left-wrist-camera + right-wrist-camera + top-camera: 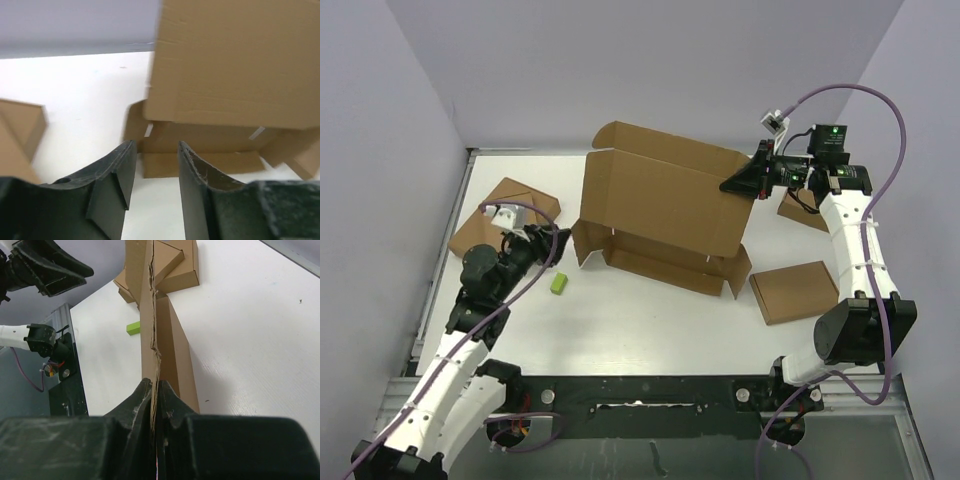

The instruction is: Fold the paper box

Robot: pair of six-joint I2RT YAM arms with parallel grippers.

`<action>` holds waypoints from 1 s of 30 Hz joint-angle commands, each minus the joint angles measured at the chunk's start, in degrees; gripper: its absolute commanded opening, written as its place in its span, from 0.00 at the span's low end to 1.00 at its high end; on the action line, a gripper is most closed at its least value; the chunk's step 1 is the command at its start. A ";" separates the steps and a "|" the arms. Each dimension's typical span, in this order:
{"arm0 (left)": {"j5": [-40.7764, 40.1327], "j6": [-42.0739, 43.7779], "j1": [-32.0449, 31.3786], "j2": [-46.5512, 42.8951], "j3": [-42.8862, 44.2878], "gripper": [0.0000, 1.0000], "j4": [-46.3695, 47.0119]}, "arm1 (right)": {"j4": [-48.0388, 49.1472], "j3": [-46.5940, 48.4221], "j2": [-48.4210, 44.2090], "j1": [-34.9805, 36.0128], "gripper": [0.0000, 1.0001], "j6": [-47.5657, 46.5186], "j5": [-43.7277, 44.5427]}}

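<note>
left gripper (156, 145) at bottom centre, jaws parted, nothing between. paper box (235, 65) fills the upper right on the white table (85, 95); smaller brown box (20, 130) at left edge.

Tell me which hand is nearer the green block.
Left. The left hand is just beyond the green block, open; the right hand is far off, shut on an upright panel of the paper box.

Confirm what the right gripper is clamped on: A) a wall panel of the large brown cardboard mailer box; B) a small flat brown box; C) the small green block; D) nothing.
A: the right gripper is shut on the thin edge of the large brown cardboard mailer box in the right wrist view.
</note>
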 commanded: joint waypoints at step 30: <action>27.53 9.12 10.82 52.41 3.87 0.32 45.10 | 1.44 0.91 -1.39 -0.65 0.00 0.56 -1.52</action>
